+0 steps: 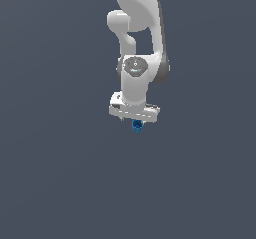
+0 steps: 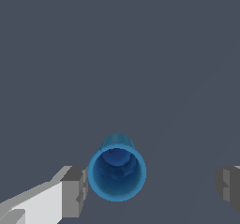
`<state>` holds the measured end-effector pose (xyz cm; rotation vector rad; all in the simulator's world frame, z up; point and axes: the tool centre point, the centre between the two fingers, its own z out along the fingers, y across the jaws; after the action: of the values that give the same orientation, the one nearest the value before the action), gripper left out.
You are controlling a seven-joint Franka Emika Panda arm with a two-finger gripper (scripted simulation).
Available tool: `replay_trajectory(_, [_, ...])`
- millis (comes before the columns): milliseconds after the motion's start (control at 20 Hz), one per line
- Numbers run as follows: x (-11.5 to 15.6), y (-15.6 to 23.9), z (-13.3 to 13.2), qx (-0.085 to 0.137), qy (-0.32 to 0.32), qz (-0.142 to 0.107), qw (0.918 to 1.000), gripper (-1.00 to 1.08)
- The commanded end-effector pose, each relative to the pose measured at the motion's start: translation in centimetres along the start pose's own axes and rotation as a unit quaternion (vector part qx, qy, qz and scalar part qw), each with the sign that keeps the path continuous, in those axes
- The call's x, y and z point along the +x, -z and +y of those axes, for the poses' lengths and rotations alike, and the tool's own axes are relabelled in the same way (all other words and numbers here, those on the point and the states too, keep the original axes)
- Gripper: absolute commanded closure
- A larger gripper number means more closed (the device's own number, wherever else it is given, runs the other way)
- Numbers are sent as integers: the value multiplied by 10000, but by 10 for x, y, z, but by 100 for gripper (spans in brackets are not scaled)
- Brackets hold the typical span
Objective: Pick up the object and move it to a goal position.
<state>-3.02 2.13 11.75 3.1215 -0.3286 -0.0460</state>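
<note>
The gripper (image 2: 150, 188) hangs with its two grey fingertips spread wide. One fingertip (image 2: 75, 190) stands just beside the wall of the object (image 2: 117, 174), perhaps touching it, while the other (image 2: 228, 188) sits well apart from it with bare space between. So the jaws are spread and pinch nothing.

The object is a small bright blue cup-like cylinder. Seen through the wrist view its rim is a round, lighter blue ring, and the hollow inside is a darker, mottled blue with a rounded shape deep at the bottom. It stands upright, mouth up towards the hand.

In the exterior view the object (image 1: 137, 126) shows as a tiny blue stub just under the gripper (image 1: 135, 120), mostly clear of the white hand. Above it rises the white arm (image 1: 137, 43). The dark grey surface (image 1: 60, 183) shows no edges or corners, so the object's place on it cannot be told more closely.
</note>
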Motion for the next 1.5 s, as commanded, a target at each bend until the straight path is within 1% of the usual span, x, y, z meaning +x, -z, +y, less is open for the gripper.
replay_trajectory(0, [-7,-8,-7,9,-208,42,9998,-92])
replay_trajectory(450, [-22,-25,-21,34,-657,129,9977,-92])
replay_trajectory(900, [-24,-30,-23,37,-703,136,9974,-92])
replay_trajectory(1450, [-24,-74,-23,38,-723,142,9973,-92])
